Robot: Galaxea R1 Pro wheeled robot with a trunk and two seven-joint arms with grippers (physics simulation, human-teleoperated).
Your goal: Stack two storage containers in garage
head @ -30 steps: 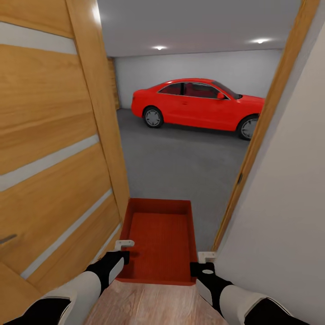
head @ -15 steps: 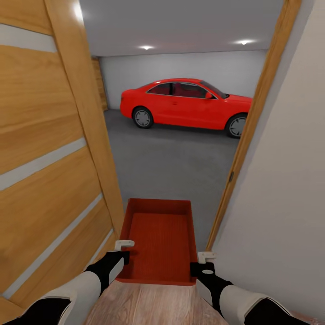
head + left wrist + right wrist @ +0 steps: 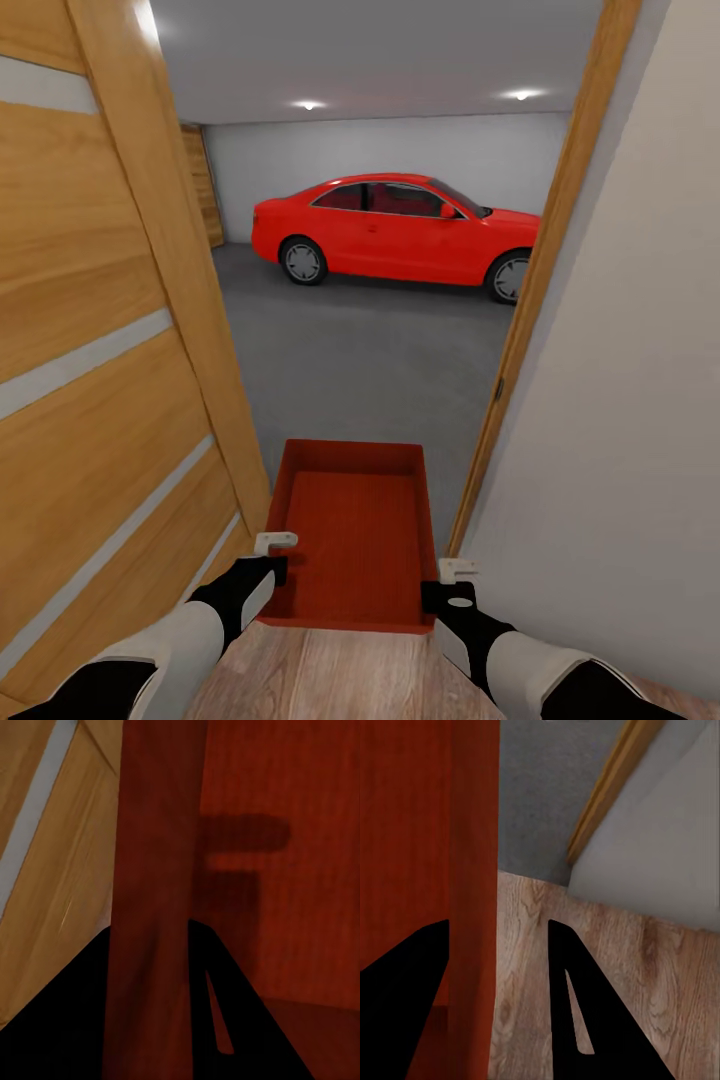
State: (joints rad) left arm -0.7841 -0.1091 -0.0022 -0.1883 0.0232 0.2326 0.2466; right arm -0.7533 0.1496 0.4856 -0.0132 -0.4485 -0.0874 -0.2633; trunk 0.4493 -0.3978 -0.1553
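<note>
From my remote seat, a glossy red two-door car [image 3: 395, 232] sits parked beneath two round ceiling lights [image 3: 308, 104], framed by a light wooden door jamb [image 3: 540, 270] and white wall [image 3: 630, 400].

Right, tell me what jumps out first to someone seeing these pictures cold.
The bright red car parked on the grey garage floor beyond the doorway. Next, the orange-red container held low in front, with the left gripper and right gripper on its side walls. The open wooden door looms close on the left.

Garage [image 3: 380, 340] nearer, view shifted rightward.
</note>
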